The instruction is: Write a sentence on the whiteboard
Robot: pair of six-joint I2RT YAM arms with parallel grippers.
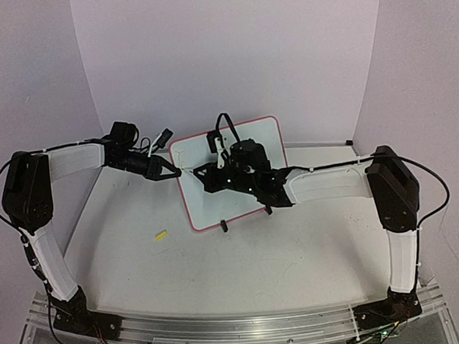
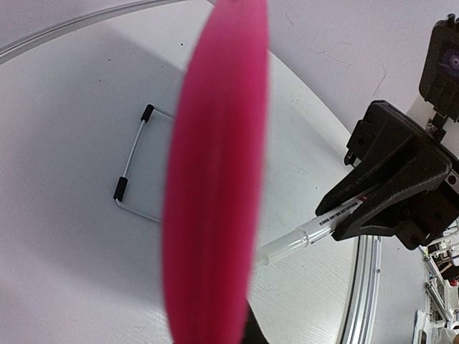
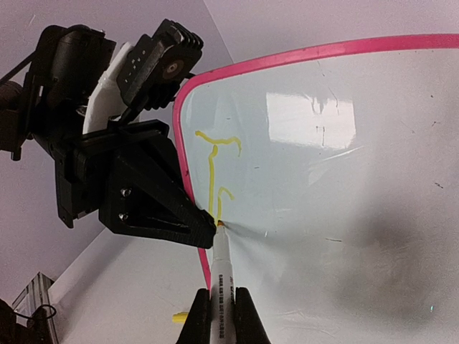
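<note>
Right gripper (image 3: pixel 220 315) first: its two fingers (image 3: pixel 244 319) are clamped tight on the marker (image 3: pixel 221 276), barrel pinched between them and nib pointing up. The nib is pressed onto the whiteboard (image 3: pixel 358 215), just inside the left side of the red frame (image 3: pixel 188 143). It's cramped here. The left gripper (image 3: pixel 203 231) is closed on that same frame edge, its black tip just beside the nib, almost touching it.

The sentence (image 3: pixel 214 168) so far is a few yellow strokes: a wavy bar, a long stem and a small hook beside it, all hugging the left edge. To their right the white face stretches wide to the far frame, with only faint smudges and a window glare on it.

From the left wrist, the frame edge fills the middle as a blurred pink band, with a wire stand (image 2: pixel 134 154) behind the board.

From above, the board stands tilted back at mid-table, on black clip feet (image 1: pixel 224 227), upper edge toward the curved backdrop (image 1: pixel 230 55). Both arms reach in from the sides and meet at its left edge. A yellow cap (image 1: pixel 161 235) lies on the table (image 1: pixel 220 274), ahead and left of the board, well apart.
</note>
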